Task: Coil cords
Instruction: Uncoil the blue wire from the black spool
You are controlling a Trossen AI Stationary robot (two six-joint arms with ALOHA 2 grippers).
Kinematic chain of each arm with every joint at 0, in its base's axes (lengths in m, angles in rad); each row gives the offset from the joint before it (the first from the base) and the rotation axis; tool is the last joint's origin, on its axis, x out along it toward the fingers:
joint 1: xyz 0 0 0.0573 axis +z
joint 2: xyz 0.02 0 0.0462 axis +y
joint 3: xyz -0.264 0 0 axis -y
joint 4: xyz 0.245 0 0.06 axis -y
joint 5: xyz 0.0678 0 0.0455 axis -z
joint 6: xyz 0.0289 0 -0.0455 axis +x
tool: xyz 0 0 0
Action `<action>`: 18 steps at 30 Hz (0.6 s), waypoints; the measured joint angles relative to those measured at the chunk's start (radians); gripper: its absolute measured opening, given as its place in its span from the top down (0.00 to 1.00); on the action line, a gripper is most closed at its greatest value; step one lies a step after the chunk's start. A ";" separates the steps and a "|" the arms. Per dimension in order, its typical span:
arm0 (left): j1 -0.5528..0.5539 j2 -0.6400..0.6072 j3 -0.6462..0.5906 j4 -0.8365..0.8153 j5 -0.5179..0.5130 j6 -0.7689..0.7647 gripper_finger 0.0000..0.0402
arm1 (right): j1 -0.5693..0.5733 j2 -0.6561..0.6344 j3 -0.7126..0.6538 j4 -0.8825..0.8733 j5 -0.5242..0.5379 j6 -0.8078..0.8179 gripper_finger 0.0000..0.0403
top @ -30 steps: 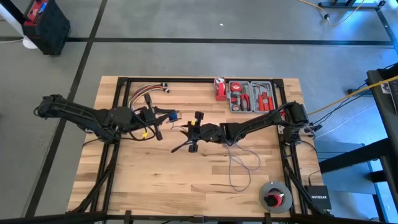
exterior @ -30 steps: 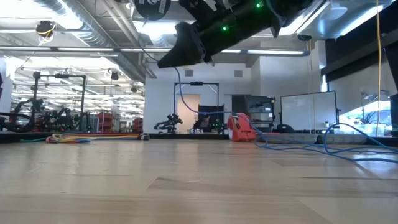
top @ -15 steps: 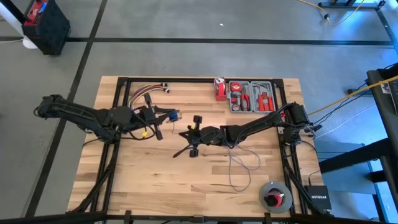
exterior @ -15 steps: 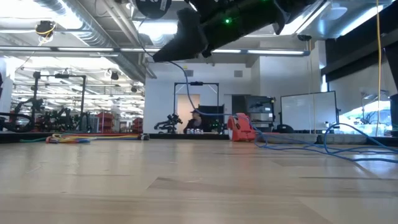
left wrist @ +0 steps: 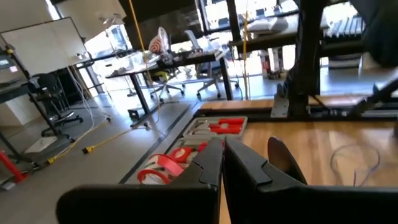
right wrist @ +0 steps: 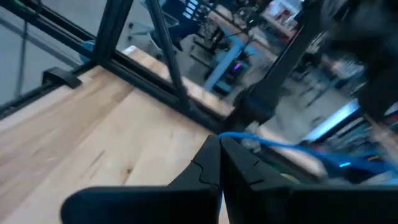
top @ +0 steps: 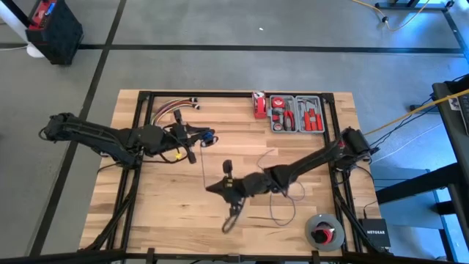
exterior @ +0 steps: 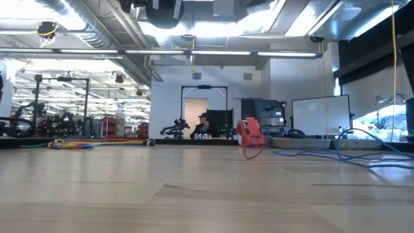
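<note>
Overhead, cord (top: 282,202) runs thin and blue-violet across the desk's middle, looping toward the near right corner, a strand also rising toward the left gripper (top: 196,137) near the far edge. The right gripper (top: 229,192) sits mid-desk toward the near edge. Low down, the cord (exterior: 323,154) trails along the wood beside a red tape measure (exterior: 249,133). Left wrist camera: fingers (left wrist: 208,168) pressed together, cord loop (left wrist: 354,163) beyond. Right wrist camera: fingers (right wrist: 211,165) pressed together, pinching the cord (right wrist: 273,144).
</note>
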 joint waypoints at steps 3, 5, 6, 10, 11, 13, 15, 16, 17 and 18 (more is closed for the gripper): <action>0.001 -0.003 0.000 -0.022 -0.002 0.031 0.99 | 0.055 -0.023 0.071 -0.081 0.151 -0.088 0.99; -0.001 -0.005 0.000 -0.034 -0.022 0.058 0.99 | 0.087 -0.046 0.104 -0.119 0.260 -0.140 0.99; -0.001 -0.005 0.000 -0.033 -0.023 0.067 0.99 | 0.102 -0.060 0.116 -0.136 0.306 -0.163 0.99; -0.001 -0.006 0.000 -0.044 -0.023 0.092 0.99 | 0.144 -0.131 0.165 -0.172 0.442 -0.236 0.99; 0.000 -0.006 0.000 -0.047 -0.024 0.099 0.99 | 0.152 -0.146 0.176 -0.183 0.484 -0.253 0.99; 0.000 -0.006 0.000 -0.055 -0.024 0.106 0.99 | 0.166 -0.176 0.196 -0.231 0.594 -0.279 0.99; 0.000 -0.006 0.000 -0.063 -0.024 0.106 0.99 | 0.178 -0.208 0.201 -0.297 0.708 -0.288 0.99; 0.000 -0.006 0.000 -0.068 -0.024 0.106 0.99 | 0.178 -0.224 0.200 -0.336 0.765 -0.282 0.99; -0.001 -0.006 0.000 -0.071 -0.023 0.106 0.99 | 0.178 -0.239 0.200 -0.387 0.819 -0.265 0.99; -0.001 -0.006 0.000 -0.071 -0.023 0.106 0.99 | 0.179 -0.255 0.200 -0.457 0.867 -0.231 0.99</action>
